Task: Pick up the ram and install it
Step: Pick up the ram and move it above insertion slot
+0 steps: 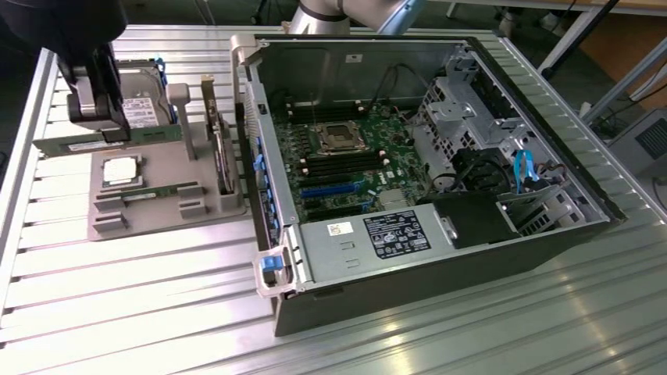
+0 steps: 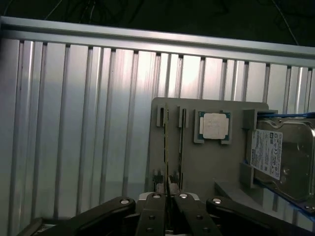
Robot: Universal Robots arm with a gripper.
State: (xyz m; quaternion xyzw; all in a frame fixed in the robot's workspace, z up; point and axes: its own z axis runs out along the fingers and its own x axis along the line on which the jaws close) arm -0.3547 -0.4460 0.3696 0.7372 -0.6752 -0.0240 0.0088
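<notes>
My black gripper (image 1: 102,125) hangs over the table at the exterior view's left, shut on the ram (image 1: 115,141), a long green stick held level above the grey parts holder (image 1: 156,223). In the wrist view the ram (image 2: 167,147) shows edge-on as a thin line running out from between the closed fingertips of the gripper (image 2: 169,189). A second green stick (image 1: 156,191) lies in the holder's slot. The open computer case (image 1: 438,258) lies to the exterior view's right, its motherboard (image 1: 354,168) with black memory slots facing up.
On the holder sit a square silver processor (image 2: 215,126), a hard drive (image 2: 280,157) and an upright dark expansion card (image 1: 219,148). The ribbed metal table (image 1: 136,305) spreads around the holder and case. The case's raised side wall (image 1: 255,141) stands between holder and motherboard.
</notes>
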